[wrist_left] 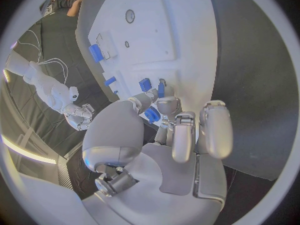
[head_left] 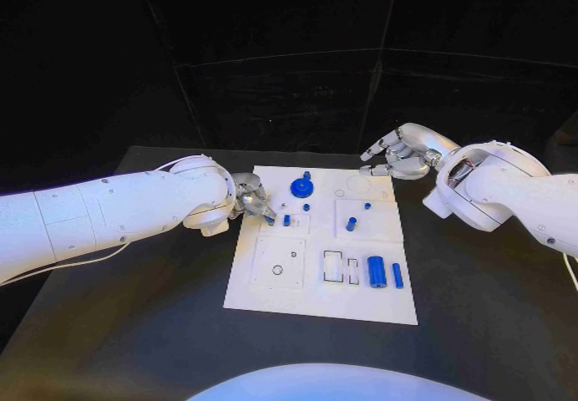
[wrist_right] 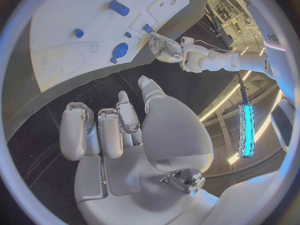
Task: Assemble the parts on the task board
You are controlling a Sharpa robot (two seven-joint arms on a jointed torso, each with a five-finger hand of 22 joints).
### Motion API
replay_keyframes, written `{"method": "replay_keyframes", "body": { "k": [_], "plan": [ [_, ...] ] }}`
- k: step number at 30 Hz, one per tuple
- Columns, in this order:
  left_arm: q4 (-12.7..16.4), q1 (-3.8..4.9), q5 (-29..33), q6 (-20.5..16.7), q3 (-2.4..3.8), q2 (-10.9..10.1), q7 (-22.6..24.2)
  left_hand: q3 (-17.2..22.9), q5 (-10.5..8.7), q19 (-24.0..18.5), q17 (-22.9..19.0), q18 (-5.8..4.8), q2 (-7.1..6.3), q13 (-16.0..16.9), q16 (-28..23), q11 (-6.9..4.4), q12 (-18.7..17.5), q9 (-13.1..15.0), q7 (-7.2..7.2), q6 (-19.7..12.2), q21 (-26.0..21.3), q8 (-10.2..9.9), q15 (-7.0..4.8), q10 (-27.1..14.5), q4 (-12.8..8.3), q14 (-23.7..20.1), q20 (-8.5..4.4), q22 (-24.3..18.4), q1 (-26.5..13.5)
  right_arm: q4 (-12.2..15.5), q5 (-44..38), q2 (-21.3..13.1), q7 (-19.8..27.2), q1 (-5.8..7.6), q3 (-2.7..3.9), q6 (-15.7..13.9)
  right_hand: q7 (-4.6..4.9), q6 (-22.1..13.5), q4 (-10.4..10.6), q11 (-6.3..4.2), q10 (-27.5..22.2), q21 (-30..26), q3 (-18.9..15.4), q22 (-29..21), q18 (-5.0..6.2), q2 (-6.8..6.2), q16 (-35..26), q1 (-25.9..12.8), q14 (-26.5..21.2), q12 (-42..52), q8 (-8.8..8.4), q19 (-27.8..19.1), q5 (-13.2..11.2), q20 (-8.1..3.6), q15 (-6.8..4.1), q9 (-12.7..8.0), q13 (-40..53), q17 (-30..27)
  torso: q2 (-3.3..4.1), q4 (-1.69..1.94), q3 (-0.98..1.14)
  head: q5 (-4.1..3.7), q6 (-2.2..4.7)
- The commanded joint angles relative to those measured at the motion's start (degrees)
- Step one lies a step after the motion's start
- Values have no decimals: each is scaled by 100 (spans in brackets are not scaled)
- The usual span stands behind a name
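Head view: the task board point(head_left: 323, 284) lies mid-table. The left hand point(head_left: 254, 200) is at its left edge, fingers curled beside a small blue peg point(head_left: 286, 220). The right hand point(head_left: 398, 157) hovers off its far right corner, fingers loosely curled, holding nothing. A blue cylinder point(head_left: 377, 271) lies in the board's right part.

Left wrist view: fingertips point(wrist_left: 167, 105) near the small blue peg point(wrist_left: 152, 115); whether they pinch it I cannot tell.

Right wrist view: fingers point(wrist_right: 100, 130) bent, apart from the board.
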Motion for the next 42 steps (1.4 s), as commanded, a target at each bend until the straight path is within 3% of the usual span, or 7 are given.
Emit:
{"method": "replay_keyframes", "body": {
  "k": [1,19,33,42],
  "plan": [
    [2,4,-106,130,1,20,-91,573,33,16,1509,-56,49,-5,18,5,27,9,-33,11,18,23,-23,30,-537,606,-5,123,2,5,16,6,11,11,4,32,-14,-11,10,-21,-9,-28,-35,-3,60,14,-26,62,291,-9,34,5,19,-29,-47,6,2,121,0,1,1,-1,-10],
    [-38,3,-291,495,-4,68,-154,562,17,22,1509,-59,12,-16,18,2,24,18,-39,16,29,48,-25,36,-549,606,-8,139,-33,8,16,7,15,11,4,32,-16,-5,20,-22,-5,-30,-49,-6,61,8,-28,57,291,-2,43,5,29,-30,-47,7,5,121,-4,2,-1,-6,-41],
    [-34,3,-296,569,-15,73,-156,548,11,21,1509,-60,3,-10,18,-1,32,23,-43,24,29,62,-26,45,-546,606,-9,140,-51,11,16,5,23,11,4,32,-16,-5,20,-22,-5,-30,-49,-6,61,8,-28,57,291,-2,43,5,29,-30,-47,7,5,121,-2,4,-2,-4,-34],
    [-124,4,-294,522,-16,151,-135,229,-12,36,1509,-67,-75,16,18,-30,80,15,-90,91,55,120,-48,86,-269,606,-25,185,-493,2,16,17,21,11,4,33,-18,0,29,-25,-7,-33,-53,-9,61,17,-34,64,290,-5,54,5,60,-32,-49,8,-1,117,-1,1,-1,-4,-38]
  ]
}}
